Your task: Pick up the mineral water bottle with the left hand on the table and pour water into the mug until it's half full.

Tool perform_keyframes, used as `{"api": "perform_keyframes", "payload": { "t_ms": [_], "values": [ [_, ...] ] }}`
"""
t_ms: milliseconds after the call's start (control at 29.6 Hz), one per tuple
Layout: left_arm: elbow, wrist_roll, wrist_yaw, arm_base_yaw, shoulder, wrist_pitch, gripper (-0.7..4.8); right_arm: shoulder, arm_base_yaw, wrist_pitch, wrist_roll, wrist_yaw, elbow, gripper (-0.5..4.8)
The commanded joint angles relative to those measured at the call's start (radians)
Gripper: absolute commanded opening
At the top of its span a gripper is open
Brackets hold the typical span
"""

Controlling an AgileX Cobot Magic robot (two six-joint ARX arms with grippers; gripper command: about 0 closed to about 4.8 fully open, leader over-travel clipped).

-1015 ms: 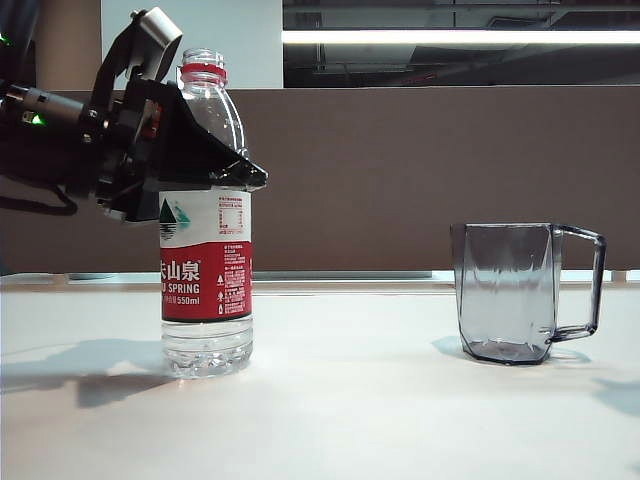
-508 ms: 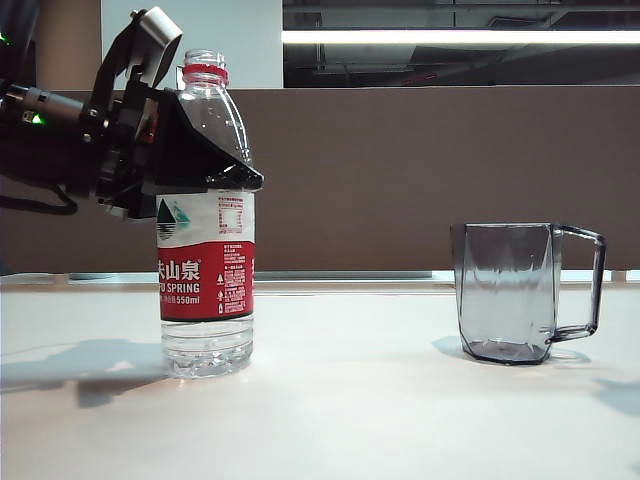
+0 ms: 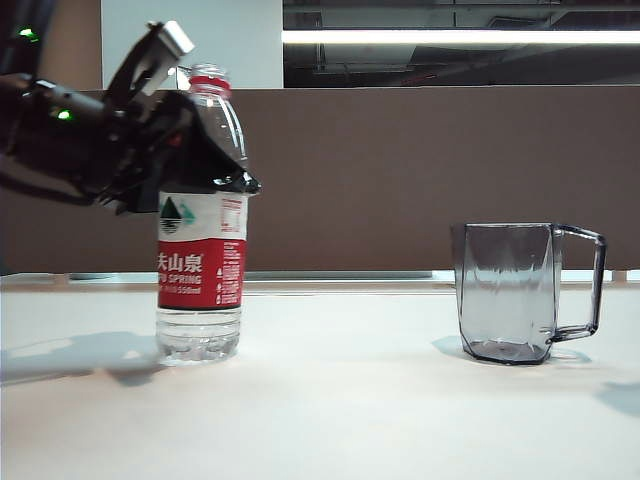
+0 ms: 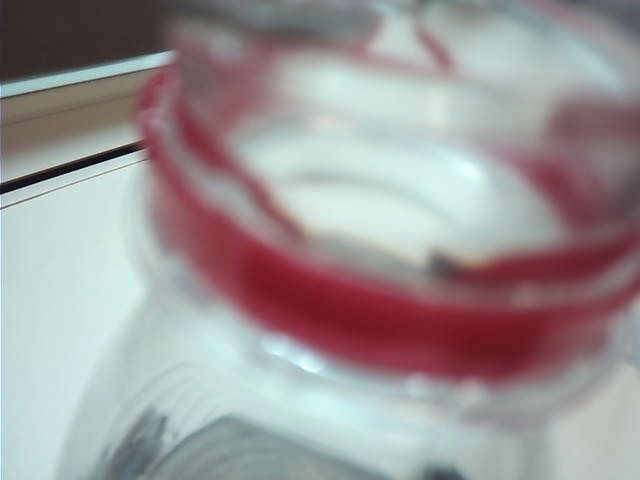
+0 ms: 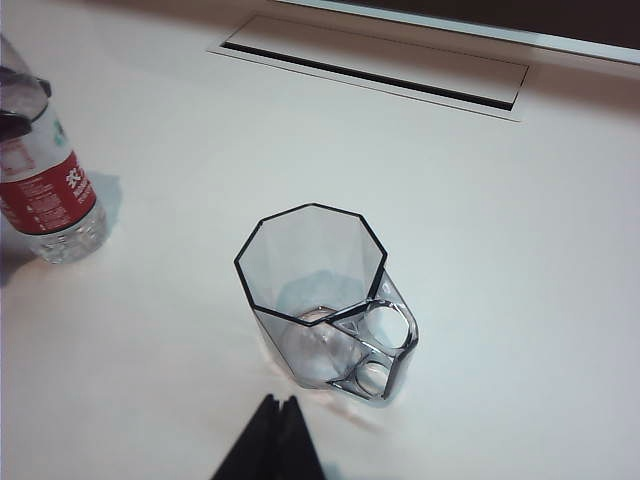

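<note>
The mineral water bottle (image 3: 200, 270) is upright at the left of the table (image 3: 350, 420), uncapped, with its red neck ring showing. My left gripper (image 3: 235, 180) reaches in from the left and is shut on the bottle's shoulder just above the label. The near finger lies across the front and the far one is hidden behind the bottle. The left wrist view is filled by the blurred open neck of the bottle (image 4: 400, 310). The empty mug (image 3: 505, 290) stands at the right with its handle pointing right. My right gripper (image 5: 282, 402) hovers shut near the mug (image 5: 310, 290), on its handle side, and the bottle (image 5: 45, 190) stands off to one side.
A brown partition (image 3: 420, 160) runs behind the table's back edge. A long narrow slot (image 5: 370, 65) is set into the tabletop beyond the mug. Bare white tabletop lies between bottle and mug.
The left gripper's fingers closed in on the bottle's shoulder. Bottle and gripper have since shifted slightly left and upward together. The mug has not moved.
</note>
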Motion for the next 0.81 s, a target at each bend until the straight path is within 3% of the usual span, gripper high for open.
{"api": "perform_keyframes", "payload": {
  "t_ms": [34,440,711,812],
  "values": [
    [0.060,0.003,-0.055,-0.042,-0.006,-0.037,2.77,-0.001,0.001,0.018,-0.004,0.001,0.008,-0.02],
    [0.113,-0.003,-0.088,-0.084,-0.006,-0.032,2.76,-0.001,0.000,0.018,-0.004,0.001,0.008,-0.02],
    [0.116,-0.003,-0.044,-0.090,-0.006,-0.017,2.76,-0.001,0.000,0.018,-0.004,0.001,0.008,-0.02],
    [0.136,0.000,-0.106,-0.121,-0.005,-0.018,2.76,-0.001,0.001,0.018,-0.004,0.000,0.008,-0.02]
  ]
}}
